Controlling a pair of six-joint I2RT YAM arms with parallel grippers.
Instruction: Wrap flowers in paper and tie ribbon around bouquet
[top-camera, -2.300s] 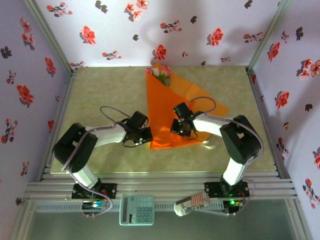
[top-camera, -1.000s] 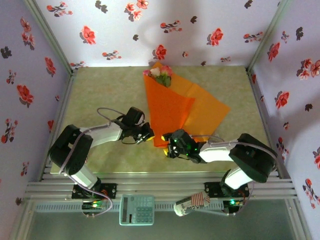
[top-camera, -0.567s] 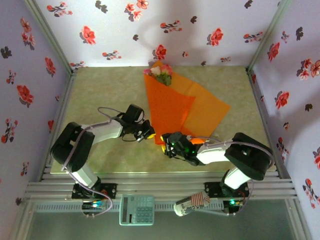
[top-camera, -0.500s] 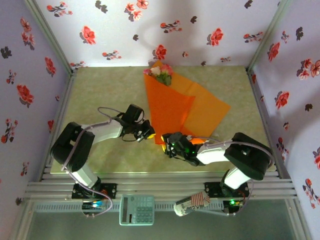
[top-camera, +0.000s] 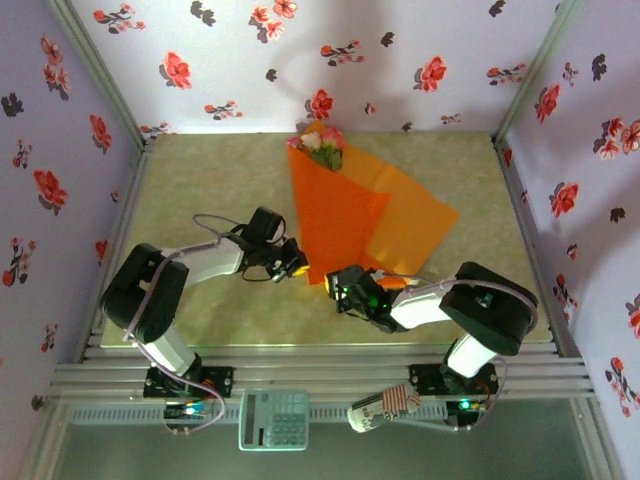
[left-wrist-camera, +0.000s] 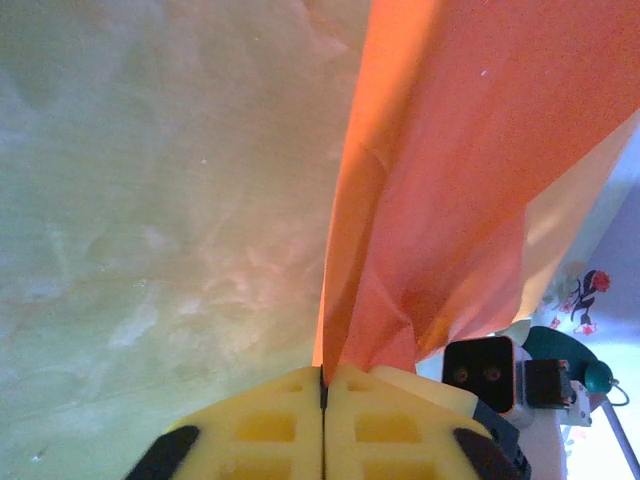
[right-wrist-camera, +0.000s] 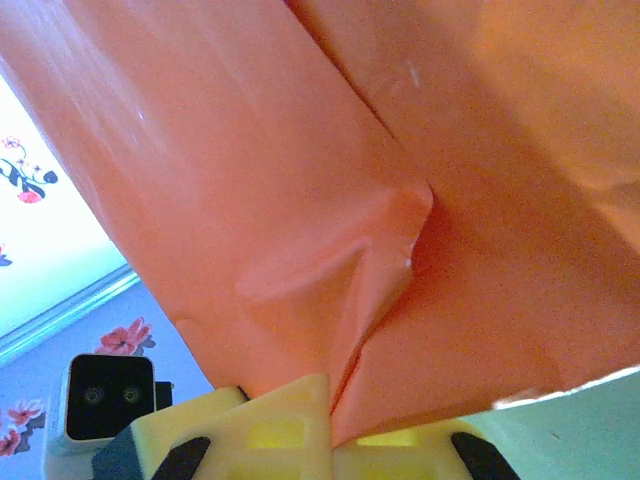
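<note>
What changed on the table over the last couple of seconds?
The right gripper turned and shifted a short way over the paper's near end to its tip and now pinches it; the paper's near end drew in narrower. The left gripper barely shifted, clamped on the paper's left edge. The flowers stayed at the far end.

- 3 walls (top-camera: 400, 30) in pale purple wallpaper, red and dark flower prints.
- Grey metal posts (top-camera: 100, 75) in the 2 back corners.
- Tabletop (top-camera: 200, 180) mottled green-beige, matte.
- Aluminium rails (top-camera: 320, 378) along near edge; pale calculator (top-camera: 274, 418) below them.
- Light brightest at back wall base.
</note>
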